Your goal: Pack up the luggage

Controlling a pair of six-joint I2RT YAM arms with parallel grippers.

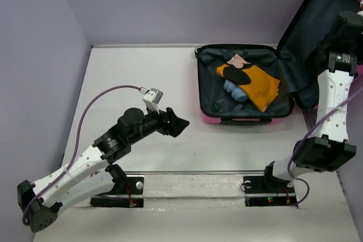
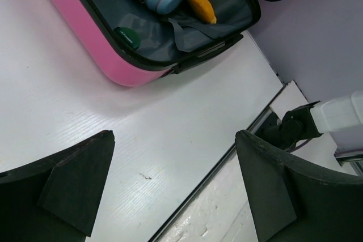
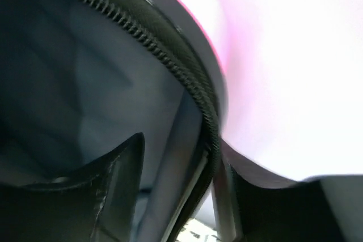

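The luggage [image 1: 205, 116], a pink hard-shell case, lies open at the back right of the table, its pink side wall [image 2: 85, 32] near the left wrist camera. Its dark-lined lid [image 1: 317, 32] stands raised on the right. Inside lie a yellow-orange garment [image 1: 255, 83], pale blue headphones [image 1: 235, 90] and a small green item [image 1: 215, 106]. My right gripper [image 1: 353, 18] is at the lid's far right edge. In the right wrist view the gripper [image 3: 181, 145] straddles the zipper rim [image 3: 198, 106], one finger inside, one against the pink shell. My left gripper [image 2: 174, 140] hangs wide open over bare table.
Lavender-grey walls close the table at the back and on the left. A metal strip [image 1: 187, 172] crosses the table in front of both arm bases. The right arm's white base link [image 2: 340, 111] shows at the edge of the left wrist view.
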